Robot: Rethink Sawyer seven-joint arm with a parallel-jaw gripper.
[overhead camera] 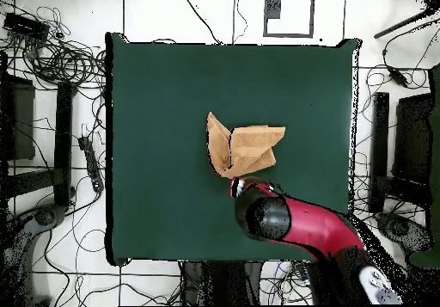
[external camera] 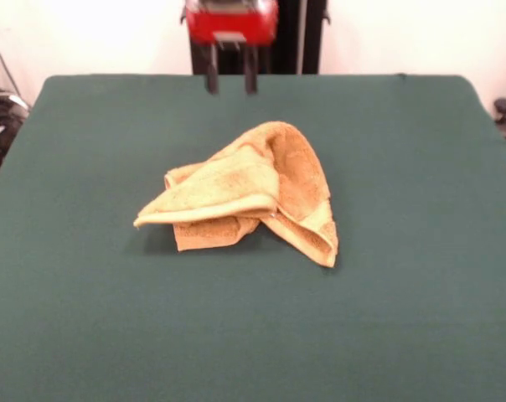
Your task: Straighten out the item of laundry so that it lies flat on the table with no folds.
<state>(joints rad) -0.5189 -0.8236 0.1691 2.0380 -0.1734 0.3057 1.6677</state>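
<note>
The mustard-yellow towel lies crumpled near the middle of the green table, folded over itself into a rough triangle with one flap raised. In the overhead view the towel sits just beyond the arm's end on the table. My gripper hangs over the table, behind the towel and apart from it, with its two dark fingers spread and nothing between them. In the overhead view the red and black arm reaches in from the bottom right and covers the gripper.
The black pedestal stands behind the table. Cables and dark equipment lie on the floor to the left and right of the table in the overhead view. The table's edges are all in view.
</note>
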